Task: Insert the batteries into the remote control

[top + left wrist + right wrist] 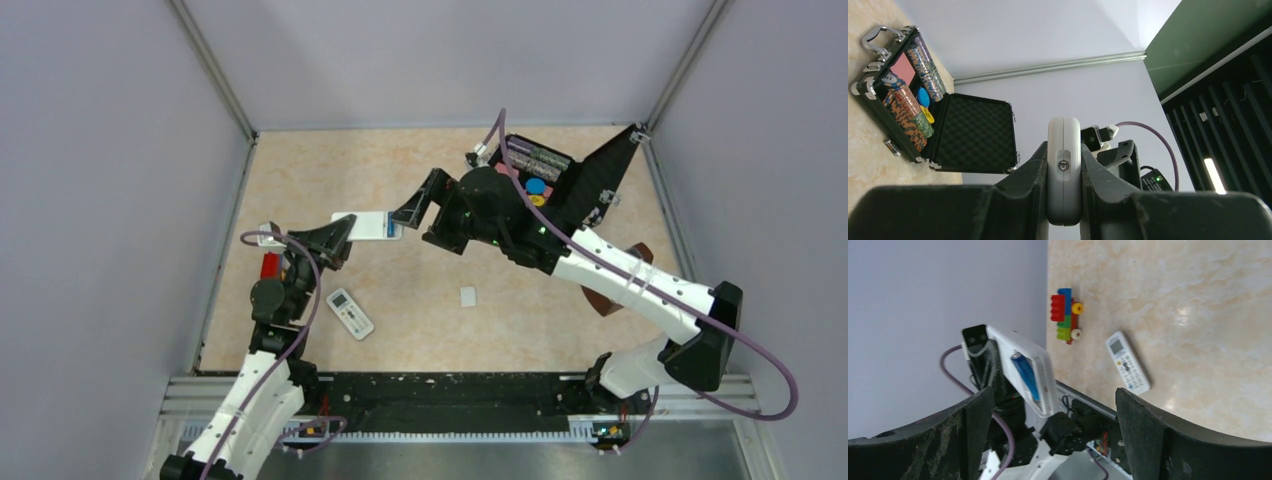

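My left gripper (335, 238) is shut on the remote control (365, 225) and holds it above the table, plain back up. In the left wrist view the remote (1064, 165) stands end-on, clamped between both fingers. Its battery bay is open and one blue battery (390, 229) lies in it, which also shows in the right wrist view (1025, 376). My right gripper (412, 208) is open and empty, just off the remote's bay end; its fingers (968, 430) frame the remote (1040, 365) without touching it. Another battery lies on the table beside the chip case.
A second white remote with a small display (349, 313) lies on the table below the held one. A small white flat piece (468, 296) lies mid-table. A brick toy (270, 265) sits at the left wall. An open black chip case (575, 180) stands at the back right.
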Robot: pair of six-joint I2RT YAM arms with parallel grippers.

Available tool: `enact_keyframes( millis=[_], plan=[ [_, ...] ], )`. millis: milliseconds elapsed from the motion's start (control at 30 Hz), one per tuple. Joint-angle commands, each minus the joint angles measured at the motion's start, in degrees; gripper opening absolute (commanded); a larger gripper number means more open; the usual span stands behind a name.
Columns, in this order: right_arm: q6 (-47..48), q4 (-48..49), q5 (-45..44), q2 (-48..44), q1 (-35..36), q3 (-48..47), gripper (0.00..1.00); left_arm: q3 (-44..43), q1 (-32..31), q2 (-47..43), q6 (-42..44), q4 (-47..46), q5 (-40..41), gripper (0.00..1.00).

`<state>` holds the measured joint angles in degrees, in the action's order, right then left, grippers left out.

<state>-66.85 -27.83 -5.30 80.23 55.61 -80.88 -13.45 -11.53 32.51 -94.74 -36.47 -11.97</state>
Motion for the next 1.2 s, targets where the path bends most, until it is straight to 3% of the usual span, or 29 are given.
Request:
enact_keyframes(
  millis=[0,633,1167],
  plan=[
    [-4.9,10.4,5.0,-0.5,-0.7,-0.5,0.89,-0.2,0.0,-1.4,-0.3,-4.8,-0.5,0.0],
    [-17.8,23.9,9.8,-1.9,-3.4,10.8,0.81,0.6,0.0,-2.8,0.1,-7.6,-2.0,0.0],
    [-21.0,30.0,13.4,-2.5,-3.4,17.2,0.65,0.5,0.0,-1.1,-3.3,-11.0,1.6,0.0]
  ],
)
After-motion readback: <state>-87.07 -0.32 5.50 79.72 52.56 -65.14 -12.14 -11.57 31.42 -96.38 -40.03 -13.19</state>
